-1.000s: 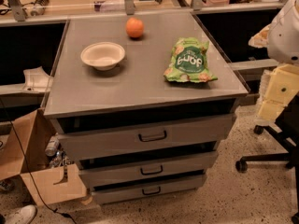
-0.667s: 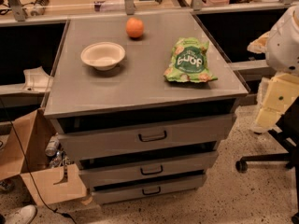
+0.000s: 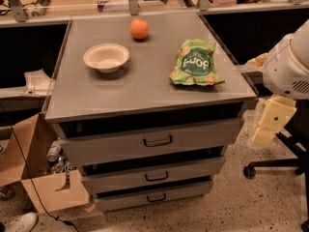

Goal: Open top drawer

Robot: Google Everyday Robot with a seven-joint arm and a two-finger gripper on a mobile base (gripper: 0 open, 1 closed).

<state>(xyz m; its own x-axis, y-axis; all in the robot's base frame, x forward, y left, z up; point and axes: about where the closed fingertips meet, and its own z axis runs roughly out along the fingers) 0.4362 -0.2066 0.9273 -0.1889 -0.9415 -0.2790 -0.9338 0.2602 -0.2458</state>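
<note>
Hovering my pale yellow gripper (image 3: 270, 122), spread open, well apart from the shut wide grey metal top drawer (image 3: 106, 146), I am not yet touching its dark loop handle (image 3: 158, 140).

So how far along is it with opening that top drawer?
Barely started, by the look of it. Done: nothing yet. The top drawer sits in under the cabinet top, and its handle is untouched. In hand: the claw hangs off the cabinet's right side, apart from the drawer. Left: reach the handle, grip it and pull the drawer out.
</note>
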